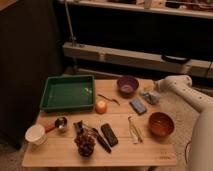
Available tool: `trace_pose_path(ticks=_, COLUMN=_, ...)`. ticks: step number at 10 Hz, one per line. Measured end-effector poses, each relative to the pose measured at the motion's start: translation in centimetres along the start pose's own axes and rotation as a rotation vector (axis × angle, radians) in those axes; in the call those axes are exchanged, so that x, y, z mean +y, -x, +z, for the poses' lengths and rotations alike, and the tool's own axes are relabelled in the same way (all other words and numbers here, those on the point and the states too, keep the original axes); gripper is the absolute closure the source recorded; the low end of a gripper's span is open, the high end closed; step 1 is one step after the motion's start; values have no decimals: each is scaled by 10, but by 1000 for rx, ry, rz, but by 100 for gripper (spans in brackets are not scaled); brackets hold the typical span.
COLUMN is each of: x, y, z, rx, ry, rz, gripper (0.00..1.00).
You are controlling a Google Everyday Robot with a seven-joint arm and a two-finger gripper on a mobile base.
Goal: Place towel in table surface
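Observation:
The towel point(147, 98), a small pale blue-grey rumpled cloth, lies on the table surface point(125, 151) near its right edge, just right of the purple bowl point(127, 86). My gripper point(153, 92) sits at the end of the white arm point(180, 89), which reaches in from the right. It hangs right over the towel's upper right side and stands open. I cannot tell whether it touches the cloth.
A green tray point(67, 93) fills the back left. A flat blue block point(138, 106), an orange object point(101, 107), a brown bowl point(161, 124), pale tongs point(134, 130), a black remote point(109, 134), grapes point(85, 144), a metal scoop point(61, 122) and a white cup point(36, 134) are spread over the tabletop.

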Motion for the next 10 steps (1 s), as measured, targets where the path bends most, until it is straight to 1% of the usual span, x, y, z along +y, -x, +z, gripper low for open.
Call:
trace_pose_path(ticks=2, x=-2, y=-1, z=8, rx=-23, ry=33, rz=-21, gripper=20)
trace_pose_path(ticks=3, x=-1, y=1, z=10, rx=-30, ry=40, rz=-32, gripper=20)
trace_pose_path(ticks=5, x=3, y=2, z=15, rx=-31, ry=54, rz=-58, gripper=20)
trace_pose_path(ticks=8, x=11, y=0, z=18, rx=-17, ry=61, rz=-85, gripper=20)
trace_pose_path(ticks=10, x=14, y=-7, z=19, rx=3, ry=65, rz=-92, gripper=20)
